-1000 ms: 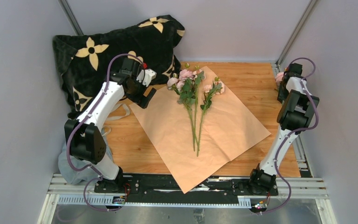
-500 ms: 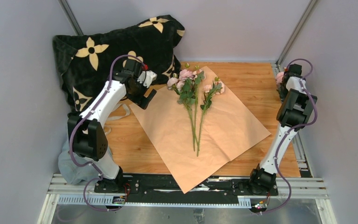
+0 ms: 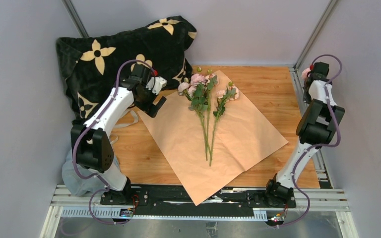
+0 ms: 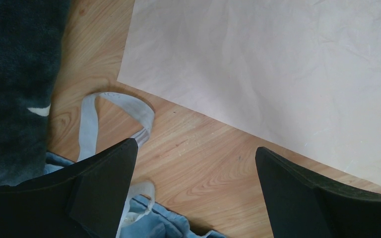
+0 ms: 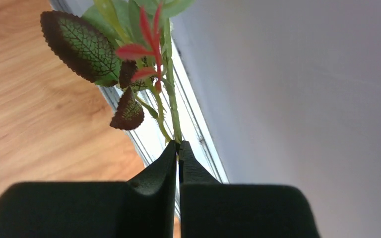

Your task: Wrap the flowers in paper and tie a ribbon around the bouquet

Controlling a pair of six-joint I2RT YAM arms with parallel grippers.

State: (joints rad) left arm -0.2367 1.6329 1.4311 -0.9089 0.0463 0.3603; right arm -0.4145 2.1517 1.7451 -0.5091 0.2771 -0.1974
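Since a second ago, we see the right arm rise and reach further into the far right corner, and its jaws have closed. The right hand (image 5: 178, 147) is now clenched on a single stem (image 5: 171, 99), thin and green, pinched at the very fingertips. Above the grip the stem carries dark, saw-edged leaves with pale veins and a few small red shoots. From overhead, a spot of pink shows beside this wrist, close to the side wall.

The left arm has barely shifted. The left hand (image 4: 194, 148) is released, jaws spread wide and holding nothing, hovering over bare wood near the left edge of the paper (image 3: 238, 144).

The paper is one large tan-peach sheet lying flat like a diamond in the middle of the wooden surface (image 3: 273, 84), its near corner hanging over the front rail. The flowers (image 3: 208, 101) lie on its far half: pink and cream blooms at the far end, long thin green stems pointing toward the arms.

The ribbon (image 4: 134, 106), flat and cream, loops on the wood just left of the paper, one end running onto a pale blue cloth (image 4: 149, 223). A black pillow (image 3: 124, 44) with tan flower prints leans in the far left corner.
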